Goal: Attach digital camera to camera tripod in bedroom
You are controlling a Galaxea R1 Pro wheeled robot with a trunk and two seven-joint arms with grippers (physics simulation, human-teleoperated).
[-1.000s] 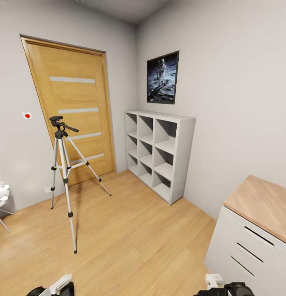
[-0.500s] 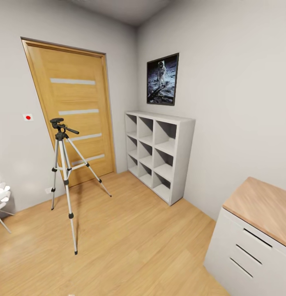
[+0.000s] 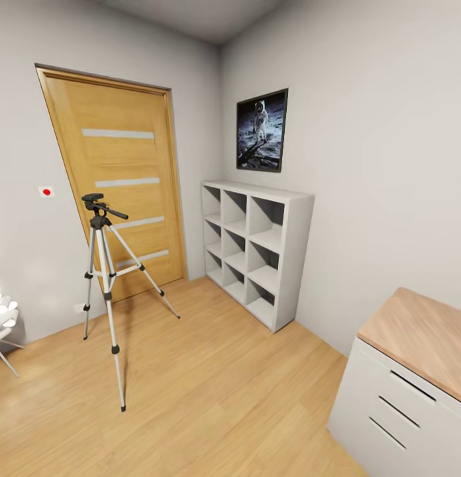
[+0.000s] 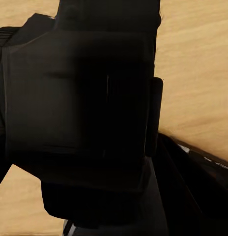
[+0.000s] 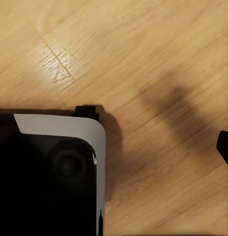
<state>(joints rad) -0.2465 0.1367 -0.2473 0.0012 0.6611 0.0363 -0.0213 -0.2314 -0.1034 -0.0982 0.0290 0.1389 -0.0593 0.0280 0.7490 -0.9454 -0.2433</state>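
Camera tripod: I see the camera tripod [image 3: 104, 291] standing upright on its three spread silver legs on the wood plank floor [image 3: 191, 391], in front of the wooden door [image 3: 118, 185] and a little toward its left edge in my head view.
Tripod head: the black head [image 3: 93, 199] sits at the top with its pan handle [image 3: 114, 212] pointing out to the right and slightly down; I see nothing mounted on it.
Digital camera: in my left wrist view a large dark boxy shape [image 4: 79, 113] sits very close to the lens; it is too dark and too near for me to say whether it is the digital camera or part of my own arm.
Left gripper: I cannot tell whether it is released or clenched, since its fingers are not distinguishable in the dark mass.
Right gripper: I cannot tell its state either; my right wrist view gives me a black and white robot part [image 5: 55, 172] above the planks and a soft shadow on the wood.
Bedroom: pale grey walls, the white cube shelf [image 3: 257, 248] against the right wall just beside the door corner, and the astronaut picture [image 3: 261, 130] hanging above it.
Near right: a white drawer unit [image 3: 403, 384] with a wooden top.
Left edge: part of a white chair [image 3: 2, 318] against the wall, and a small white wall plate with a red spot [image 3: 46, 191] left of the door.
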